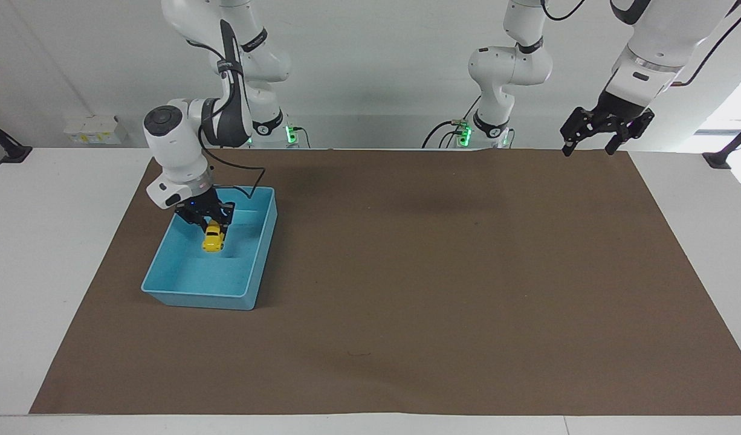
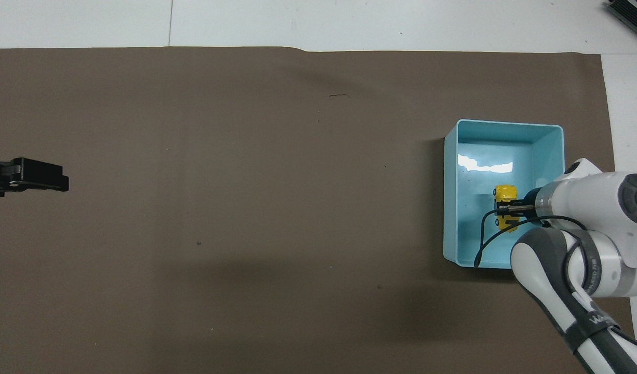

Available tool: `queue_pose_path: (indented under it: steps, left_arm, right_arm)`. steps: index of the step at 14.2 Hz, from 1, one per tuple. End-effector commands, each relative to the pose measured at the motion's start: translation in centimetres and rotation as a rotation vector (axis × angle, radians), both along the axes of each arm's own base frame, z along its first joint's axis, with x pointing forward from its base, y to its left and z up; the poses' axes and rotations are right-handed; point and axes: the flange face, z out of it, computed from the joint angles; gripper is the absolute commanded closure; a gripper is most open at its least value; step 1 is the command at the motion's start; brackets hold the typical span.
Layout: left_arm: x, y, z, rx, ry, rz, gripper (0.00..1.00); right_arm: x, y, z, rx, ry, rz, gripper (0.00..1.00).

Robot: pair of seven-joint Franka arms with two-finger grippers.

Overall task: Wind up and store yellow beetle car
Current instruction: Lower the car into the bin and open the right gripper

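Fingers of the right gripper are clamping the yellow beetle car, holding it about level inside the light-blue bin, low over the bin floor; whether the car is touching the floor cannot be told. The bin is sitting on the brown mat at the right arm's end of the table. At the left arm's end, the left gripper is waiting in the air over the mat, about midway between front and back, its fingers standing apart and holding nothing.
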Motion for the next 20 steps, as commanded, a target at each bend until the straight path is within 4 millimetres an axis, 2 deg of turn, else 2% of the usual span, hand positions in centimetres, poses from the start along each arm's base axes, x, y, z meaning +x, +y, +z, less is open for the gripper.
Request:
queue_pose_path:
  steps: [1, 3, 4, 5, 6, 8, 16, 20]
  left_arm:
    - [-0.6, 0.5, 0.4, 0.009, 0.006, 0.004, 0.0]
    - [-0.6, 0.5, 0.4, 0.009, 0.006, 0.004, 0.0]
    - [-0.6, 0.5, 0.4, 0.009, 0.006, 0.004, 0.0]
    - [-0.6, 0.5, 0.4, 0.009, 0.006, 0.004, 0.0]
    - [-0.6, 0.5, 0.4, 0.009, 0.006, 0.004, 0.0]
    - [-0.6, 0.5, 0.4, 0.009, 0.006, 0.004, 0.0]
    - [-0.6, 0.5, 0.4, 0.009, 0.006, 0.004, 0.0]
    - [-0.6, 0.5, 0.4, 0.009, 0.006, 0.004, 0.0]
  right_arm:
    - [-1.4, 0.4, -2.2, 0.062, -0.027, 0.01, 1.0]
    - [-1.8, 0.6, -3.4, 0.07, -0.023, 0.012, 1.0]
    - [-1.8, 0.8, -3.4, 0.071, -0.022, 0.003, 0.86]
    - [-1.5, 0.9, -3.4, 0.075, -0.015, -0.019, 0.1]
    - [-1.5, 1.0, -3.3, 0.076, -0.016, -0.033, 0.0]
    - [-1.0, 0.9, -1.9, 0.073, -0.041, -0.031, 0.0]
    - [2.6, -0.6, 6.7, 0.046, 0.016, -0.017, 0.0]
    - [4.4, -2.4, 12.2, -0.026, 0.032, -0.105, 0.0]
